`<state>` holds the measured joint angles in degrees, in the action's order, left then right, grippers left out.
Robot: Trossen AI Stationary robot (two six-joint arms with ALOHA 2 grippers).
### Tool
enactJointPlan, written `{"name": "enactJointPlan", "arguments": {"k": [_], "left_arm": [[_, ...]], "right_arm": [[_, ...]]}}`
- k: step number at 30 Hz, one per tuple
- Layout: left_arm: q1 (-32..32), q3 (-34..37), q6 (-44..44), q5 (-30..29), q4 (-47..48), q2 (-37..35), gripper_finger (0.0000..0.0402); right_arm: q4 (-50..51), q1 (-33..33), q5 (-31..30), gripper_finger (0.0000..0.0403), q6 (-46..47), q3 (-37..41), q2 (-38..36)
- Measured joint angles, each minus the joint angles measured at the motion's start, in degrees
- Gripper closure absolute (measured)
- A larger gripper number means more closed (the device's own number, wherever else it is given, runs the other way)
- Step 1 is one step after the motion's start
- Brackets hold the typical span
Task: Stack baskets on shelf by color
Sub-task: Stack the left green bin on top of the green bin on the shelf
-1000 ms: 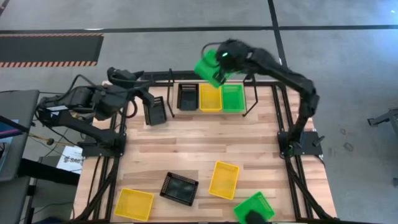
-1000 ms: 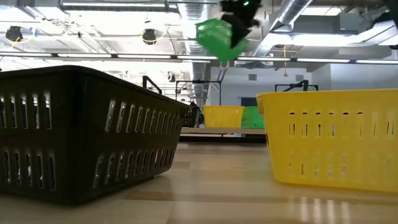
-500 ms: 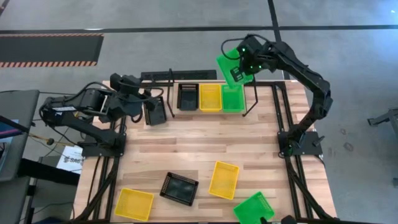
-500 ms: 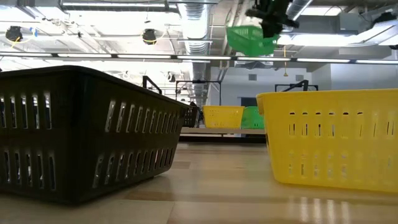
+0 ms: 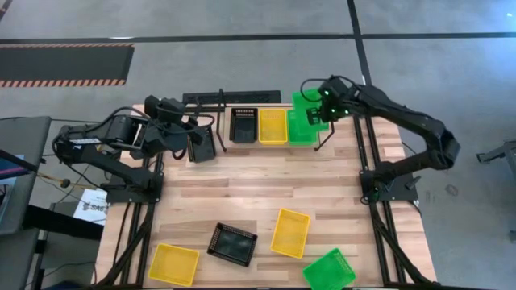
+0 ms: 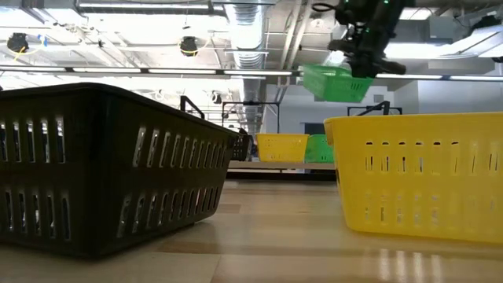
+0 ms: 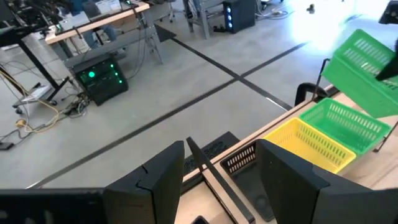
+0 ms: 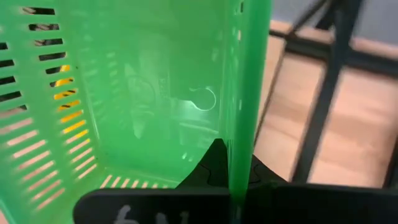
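My right gripper (image 5: pixel 325 109) is shut on a green basket (image 5: pixel 305 107) and holds it in the air over the right end of the shelf (image 5: pixel 332 129). On the shelf, a black basket (image 5: pixel 243 125), a yellow one (image 5: pixel 272 126) and a green one (image 5: pixel 301 134) sit abreast. My left gripper (image 5: pixel 192 133) hovers at the shelf's left end over a tipped black basket (image 5: pixel 202 147). In the left wrist view its fingers (image 7: pixel 161 180) stand apart with a thin dark edge (image 7: pixel 208 177) between them. My right gripper has the green basket by one side wall (image 8: pixel 245 124), just under the rim. One finger (image 8: pixel 214 165) is inside and the other outside, coming from the table's right side. The basket is lifted clear, nearly level, above the shelf's green basket (image 6: pixel 318 148). My left gripper: I cannot tell whether it touches the black basket.
Near the front edge lie a yellow basket (image 5: pixel 173 264), a black one (image 5: pixel 232 244), another yellow one (image 5: pixel 290 232) and a green one (image 5: pixel 329 270). Bare wood stretches across the table's middle. Thin shelf posts (image 5: pixel 222 109) rise at the shelf's ends.
My right gripper has carried the green basket from high beyond the shelf's middle toward the table's right and down, ending over the shelf's green basket. The basket has turned from steeply tipped to nearly level. The left arm has moved down slightly; its black basket has stayed in place.
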<state>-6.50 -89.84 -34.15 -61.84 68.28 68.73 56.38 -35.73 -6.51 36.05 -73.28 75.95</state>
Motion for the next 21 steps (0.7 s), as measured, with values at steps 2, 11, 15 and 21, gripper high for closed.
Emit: {"name": "enactJointPlan", "arguments": {"k": [2,11,15,21], "left_arm": [[0.0,0.0,0.0,0.0,0.0,0.0,0.0213],[0.0,0.0,0.0,1.6,0.0,0.0,0.0213],[0.0,0.0,0.0,1.6,0.0,0.0,0.0213],[0.0,0.0,0.1,2.6,0.0,0.0,0.0213]], "right_arm": [[-0.4,0.0,0.0,0.0403,2.0,1.8,-1.5],[-5.9,0.7,4.2,0.0403,4.5,4.2,1.4],[-5.9,1.3,5.5,0.0403,4.3,4.2,5.1],[-5.9,0.6,6.8,0.0403,4.2,4.2,7.6]]}}
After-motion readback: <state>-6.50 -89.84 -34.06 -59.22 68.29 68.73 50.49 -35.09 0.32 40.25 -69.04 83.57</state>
